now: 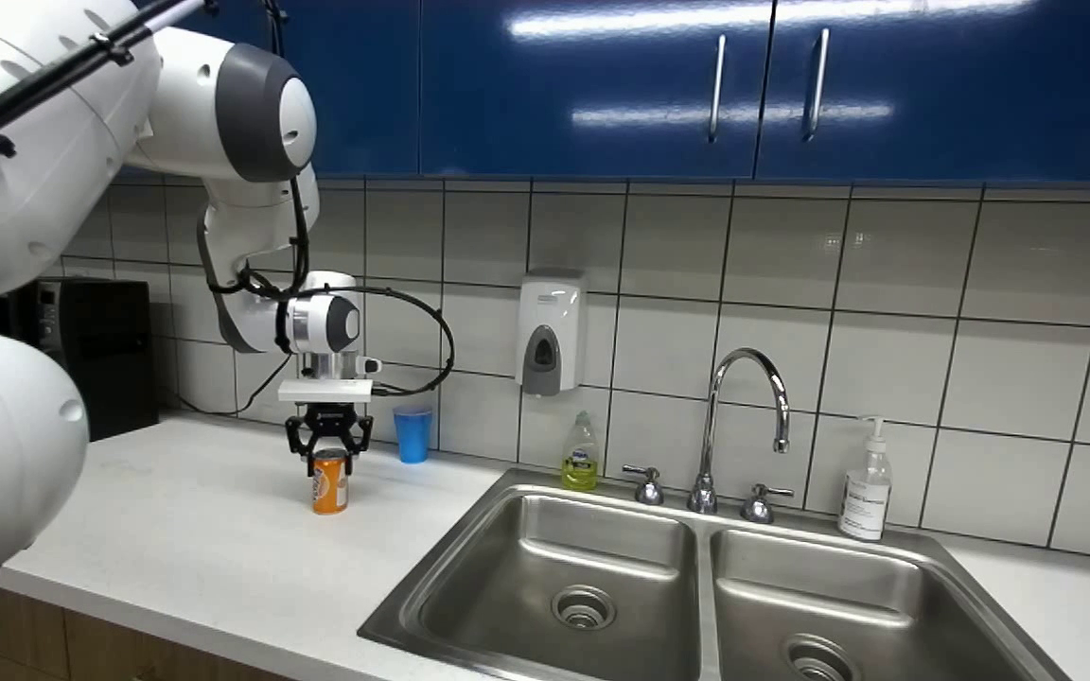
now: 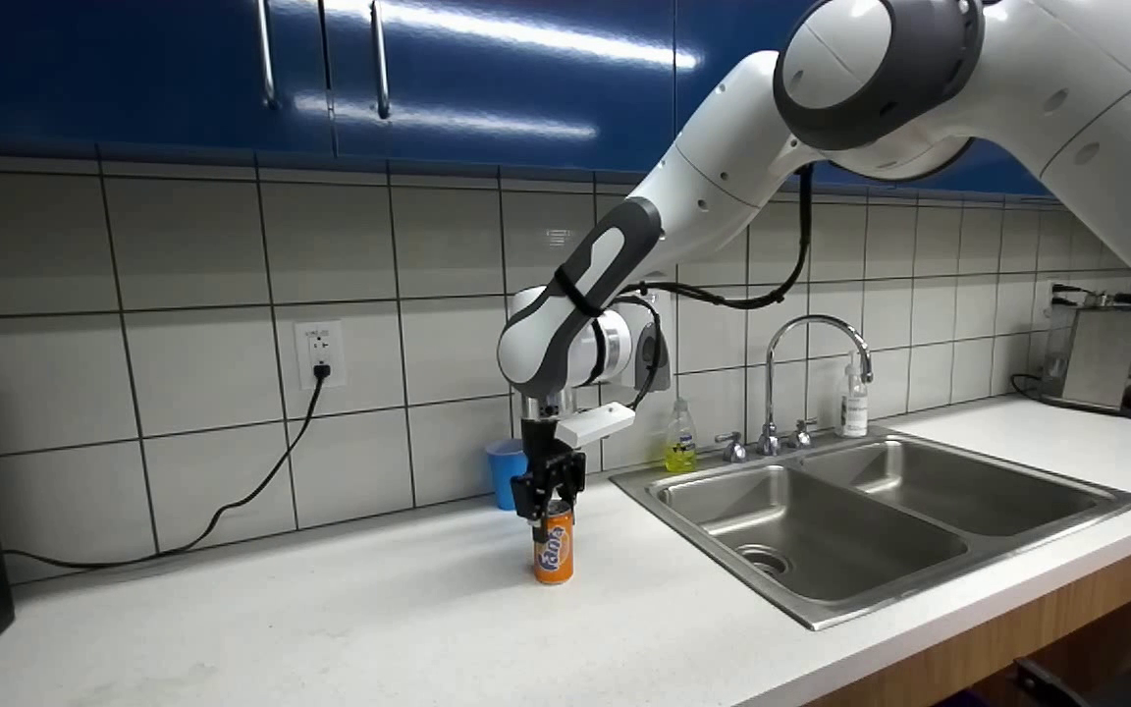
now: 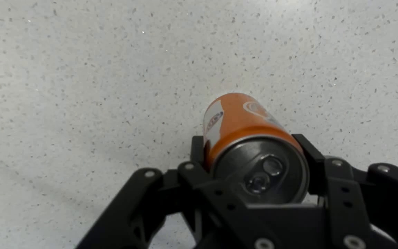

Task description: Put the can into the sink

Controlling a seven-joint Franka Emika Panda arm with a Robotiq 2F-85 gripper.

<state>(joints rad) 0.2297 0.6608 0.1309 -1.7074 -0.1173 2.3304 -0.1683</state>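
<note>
The can is small and orange with a grey metal top. It stands upright on the white counter in both exterior views (image 1: 328, 492) (image 2: 554, 557), and the wrist view shows its top and side (image 3: 240, 116). My gripper (image 3: 249, 148) points down over it, a finger touching each side near its top; it also shows in both exterior views (image 1: 330, 461) (image 2: 553, 516). The can's base appears to rest on the counter. The double-basin steel sink (image 1: 708, 605) lies to the right of the can in both exterior views (image 2: 850, 550).
A blue cup (image 1: 413, 435) stands by the wall behind the gripper. A green soap bottle (image 1: 580, 454), the curved faucet (image 1: 708, 426) and a pump bottle (image 1: 866, 492) line the sink's back edge. A wall dispenser (image 1: 550, 331) hangs above. A black appliance (image 1: 96, 355) stands at the far end.
</note>
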